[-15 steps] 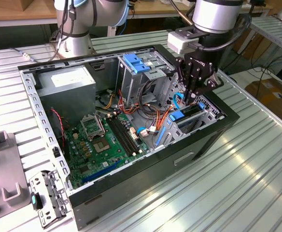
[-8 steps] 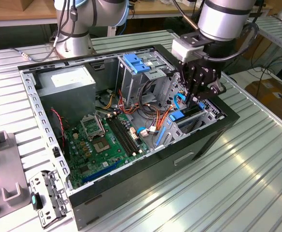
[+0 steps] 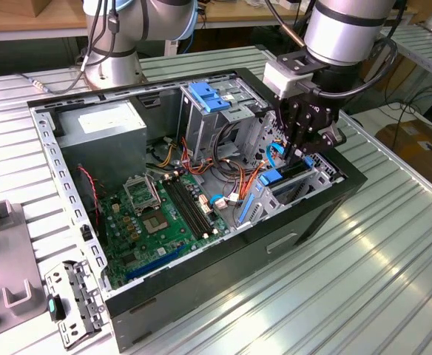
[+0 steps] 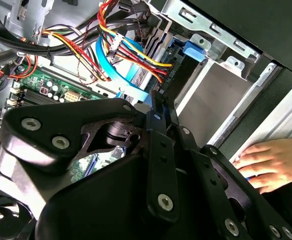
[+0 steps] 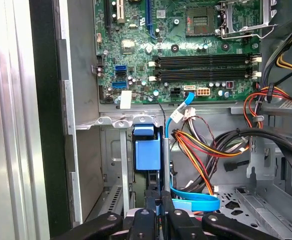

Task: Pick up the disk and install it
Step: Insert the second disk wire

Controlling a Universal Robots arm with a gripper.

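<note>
The disk (image 3: pixel 275 177) stands on edge in the drive bay at the exterior view's right end of the open computer case (image 3: pixel 223 255), its blue carrier showing along the top. In the first wrist view the carrier (image 5: pixel 147 147) sits down between the bay's metal walls. The second wrist view shows its blue end tab (image 4: pixel 193 50). My gripper (image 3: pixel 307 154) reaches down into the bay at the disk's far end. Its fingers are drawn close together on the carrier's thin top edge in both wrist views (image 5: pixel 159 205) (image 4: pixel 156 107).
Orange, yellow and black cable bundles (image 5: pixel 206 150) and a blue flat cable (image 5: pixel 196 202) run beside the bay. The motherboard (image 3: pixel 164 214) lies mid-case and the grey power supply (image 3: pixel 101 133) at the back. A person's hand (image 4: pixel 266 165) is over the table, away from the case. A metal bracket (image 3: pixel 72 299) lies outside the case.
</note>
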